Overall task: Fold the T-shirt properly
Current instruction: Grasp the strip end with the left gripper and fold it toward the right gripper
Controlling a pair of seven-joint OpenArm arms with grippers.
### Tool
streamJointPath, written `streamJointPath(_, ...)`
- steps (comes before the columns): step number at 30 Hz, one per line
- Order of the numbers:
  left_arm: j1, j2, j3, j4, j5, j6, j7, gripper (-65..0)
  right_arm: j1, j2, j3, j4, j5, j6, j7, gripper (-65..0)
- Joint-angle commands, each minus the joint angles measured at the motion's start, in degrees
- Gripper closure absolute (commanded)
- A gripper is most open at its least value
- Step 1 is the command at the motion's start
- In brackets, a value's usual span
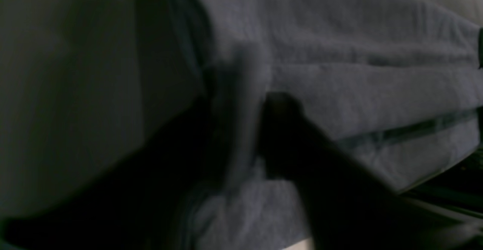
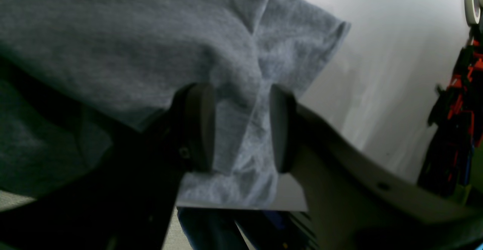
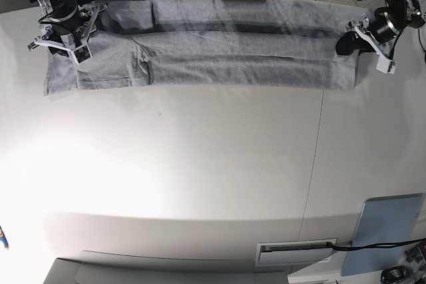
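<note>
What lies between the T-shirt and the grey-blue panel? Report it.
In the base view, only bare white table separates the T-shirt from the grey-blue panel.

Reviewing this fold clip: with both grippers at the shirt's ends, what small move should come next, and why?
Probably finish closing the left gripper on the T-shirt: its fingers are still part open, while the right gripper hovers open above the other end.

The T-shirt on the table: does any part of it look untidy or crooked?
Yes. The T-shirt lies as a long folded band along the far edge, but the sleeve at the right hand's end sticks out below the band, so that end is uneven. The other end looks straight.
</note>
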Motion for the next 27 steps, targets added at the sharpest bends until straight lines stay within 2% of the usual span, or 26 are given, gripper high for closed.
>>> streamJointPath(1,0.3,-1.2,-0.2,0.3,0.7,1.4,0.2,-4.5,0.0,0.7,0.5,1.0,-1.0,-0.7,1.1,-24.1)
streamJointPath(2,0.3,-1.5,-0.2,0.3,0.7,2.5,-0.7,0.0,0.0,0.6,0.5,1.0,-1.0,-0.7,1.2,-24.1)
streamJointPath(4,0.2,-2.2,-0.2,0.3,1.4,4.7,-2.9,0.0,0.0,0.7,0.5,1.0,-1.0,-0.7,1.5,-24.1)
streamJointPath(8,-1.4,-4.2,-0.2,0.5,7.5,9.1,-3.2,0.0,0.0,0.7,0.5,1.0,-1.0,-0.9,3.2,-24.1)
streamJointPath(13,-2.1,-7.3,-0.2,4.0,13.2,12.7,-3.2,0.0,0.1,0.7,0.5,1.0,-1.6,-3.6,6.0,-24.1)
streamJointPath(17,-1.7,-8.3,-0.2,10.8,18.4,17.1,0.0,0.0,1.0,0.7,0.5,1.0,-2.0,-4.2,6.1,-24.1)
streamJointPath(20,-0.7,-7.5,-0.2,18.6,18.1,17.8,3.5,0.0,2.2,0.7,0.5,1.0,-2.0,-4.2,6.1,-24.1)
streamJointPath(24,1.7,-3.8,-0.1,30.2,15.7,17.8,9.5,0.0,2.9,1.0,0.5,1.0,-2.0,-4.5,6.1,-24.1)
streamJointPath(27,4.9,-0.2,-0.1,36.8,11.8,17.7,9.7,0.0,3.4,1.0,0.5,1.0,-2.0,-5.4,6.1,-24.1)
